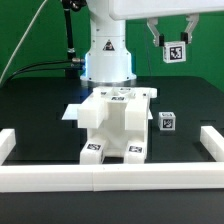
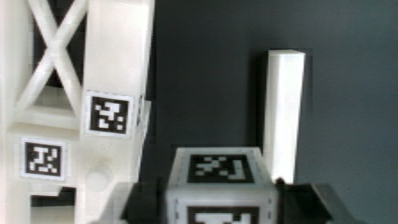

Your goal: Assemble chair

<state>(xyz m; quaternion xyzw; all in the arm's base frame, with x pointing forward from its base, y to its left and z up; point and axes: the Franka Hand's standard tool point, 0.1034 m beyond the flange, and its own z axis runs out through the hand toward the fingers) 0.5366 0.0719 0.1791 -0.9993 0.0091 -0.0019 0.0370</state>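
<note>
The partly built white chair stands in the middle of the black table, with tags on its top and front feet. In the wrist view its cross-braced side with two tags shows beside the held part. My gripper hangs high above the table at the exterior view's right, away from the chair. It is shut on a small white tagged cube, which fills the gap between the fingers in the wrist view. A second small tagged cube sits on the table just right of the chair.
A low white border wall runs along the front and up both sides. The robot base stands behind the chair with cables at its left. A long white bar lies on the black table in the wrist view.
</note>
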